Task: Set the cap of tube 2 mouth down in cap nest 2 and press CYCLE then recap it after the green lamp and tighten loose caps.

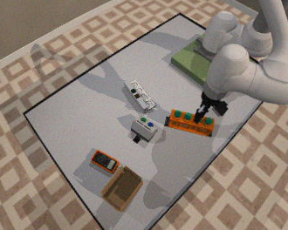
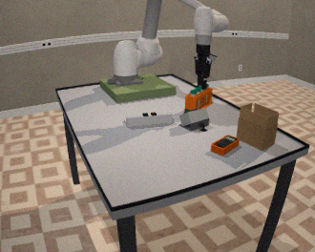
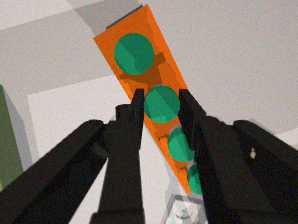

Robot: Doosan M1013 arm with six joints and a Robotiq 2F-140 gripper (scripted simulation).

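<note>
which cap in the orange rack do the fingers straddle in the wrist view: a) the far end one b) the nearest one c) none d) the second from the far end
d: the fingers flank the second green cap of the orange rack, and the far end cap lies beyond the gripper.

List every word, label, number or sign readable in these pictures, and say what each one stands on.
No text can be read in any view.
Orange tube rack: dark marks along its side, too blurred to read.
Orange handheld meter: dark face, nothing legible.
Key housing: green and blue keys, no readable lettering.
Cap tray: dark spots only, no print.
Cardboard box: plain.
Green caps by the pincer: unmarked.
</note>
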